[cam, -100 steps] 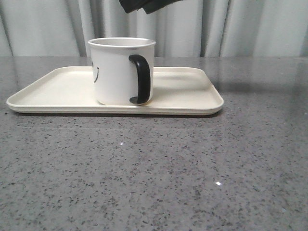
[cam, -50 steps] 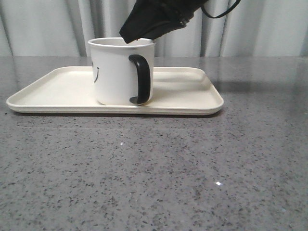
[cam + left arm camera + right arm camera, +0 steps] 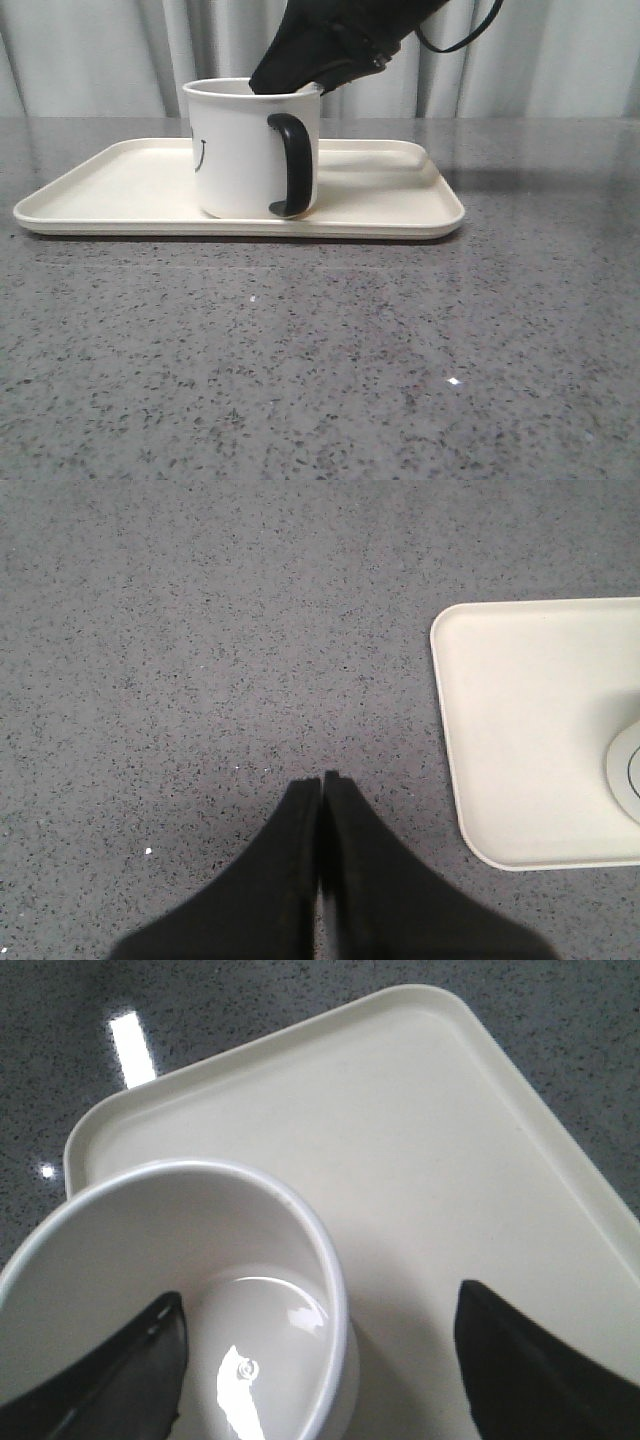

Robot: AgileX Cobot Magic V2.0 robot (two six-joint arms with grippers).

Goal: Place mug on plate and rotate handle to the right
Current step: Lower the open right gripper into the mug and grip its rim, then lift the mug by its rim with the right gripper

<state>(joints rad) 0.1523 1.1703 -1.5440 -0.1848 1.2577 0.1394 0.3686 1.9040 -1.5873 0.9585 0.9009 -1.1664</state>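
Note:
The white mug point(image 3: 250, 150) stands upright on the cream plate point(image 3: 100, 190), smiley face to the left. Its black handle point(image 3: 290, 165) faces the camera, slightly right of the mug's middle. My right gripper point(image 3: 290, 80) reaches down from above to the mug's rim. In the right wrist view it point(image 3: 318, 1300) is open, one finger point(image 3: 120, 1370) inside the mug point(image 3: 150, 1230) and the other point(image 3: 530, 1370) outside over the plate point(image 3: 420, 1140). My left gripper point(image 3: 322, 780) is shut and empty over the table beside the plate's corner point(image 3: 520, 730).
The grey speckled table point(image 3: 320, 360) stretches in front of the plate. A pale curtain point(image 3: 100, 60) hangs behind the table. A sliver of the mug point(image 3: 628, 770) shows at the edge of the left wrist view.
My right gripper has come down from the top of the front view to the mug's rim. The mug and plate have not moved.

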